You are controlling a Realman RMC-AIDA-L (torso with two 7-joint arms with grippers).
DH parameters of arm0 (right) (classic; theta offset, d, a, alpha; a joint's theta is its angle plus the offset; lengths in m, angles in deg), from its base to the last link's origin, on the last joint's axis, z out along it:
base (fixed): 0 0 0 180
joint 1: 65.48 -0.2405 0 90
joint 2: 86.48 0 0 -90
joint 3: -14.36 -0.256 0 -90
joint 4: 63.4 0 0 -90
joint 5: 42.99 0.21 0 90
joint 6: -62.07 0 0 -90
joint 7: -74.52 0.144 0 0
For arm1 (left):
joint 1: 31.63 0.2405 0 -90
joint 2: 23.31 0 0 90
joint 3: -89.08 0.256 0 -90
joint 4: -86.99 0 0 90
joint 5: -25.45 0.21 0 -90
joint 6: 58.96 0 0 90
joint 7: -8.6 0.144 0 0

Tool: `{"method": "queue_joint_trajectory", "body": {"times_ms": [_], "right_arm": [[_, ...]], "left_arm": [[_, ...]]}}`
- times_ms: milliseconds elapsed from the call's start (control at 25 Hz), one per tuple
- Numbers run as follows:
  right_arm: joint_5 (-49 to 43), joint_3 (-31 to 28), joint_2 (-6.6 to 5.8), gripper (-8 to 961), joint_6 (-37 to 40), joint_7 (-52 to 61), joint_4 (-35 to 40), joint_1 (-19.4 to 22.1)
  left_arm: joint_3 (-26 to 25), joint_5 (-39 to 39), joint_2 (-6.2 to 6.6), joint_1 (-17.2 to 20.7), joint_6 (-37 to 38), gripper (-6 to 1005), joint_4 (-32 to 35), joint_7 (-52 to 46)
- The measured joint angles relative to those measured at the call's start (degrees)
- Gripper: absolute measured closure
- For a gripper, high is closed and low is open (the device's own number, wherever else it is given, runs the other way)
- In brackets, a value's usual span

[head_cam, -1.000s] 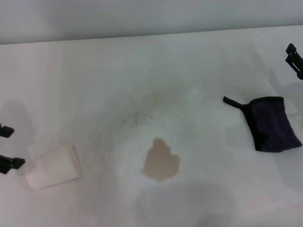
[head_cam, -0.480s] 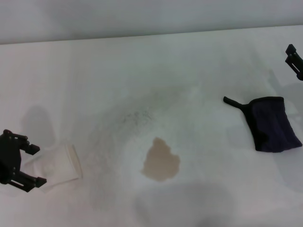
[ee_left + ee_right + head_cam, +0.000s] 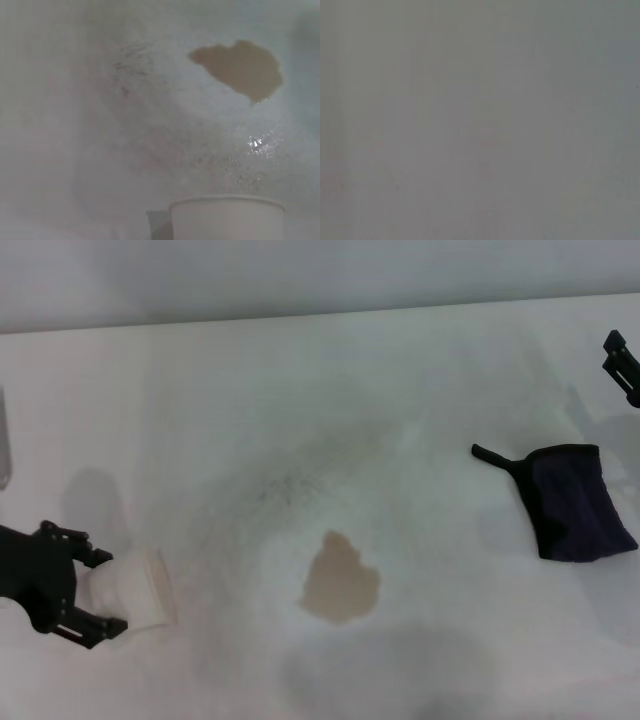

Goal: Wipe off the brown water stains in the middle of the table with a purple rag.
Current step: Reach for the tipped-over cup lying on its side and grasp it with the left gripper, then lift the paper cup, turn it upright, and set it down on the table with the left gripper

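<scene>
Reaching in low on the left, the left gripper [image 3: 95, 587] has its jaws spread wide around a white paper cup [image 3: 128, 588] lying on the table [image 3: 300, 390]. Brown water stains [image 3: 340, 578] sit mid-table. The purple rag [image 3: 575, 502] lies flat, well right, near the right gripper [image 3: 622, 362]; its jaws are open.
</scene>
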Motion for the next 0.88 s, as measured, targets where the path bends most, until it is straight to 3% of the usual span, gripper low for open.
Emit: {"method": "queue_joint_trajectory", "body": {"times_ms": [440, 880], "right_arm": [[-0.3, 0.1, 0.09, 95, 0.1, 0.1, 0.4, -0.3], [-0.5, 0.6, 0.09, 95, 0.0, 0.1, 0.7, -0.5]], "left_arm": [[-0.4, -3.8, -0.37, -0.2, -7.5, 123, -7.2, 3.9], [-2.6, -22.5, -0.46, 5.6, -9.6, 127, -7.8, 13.8]]}}
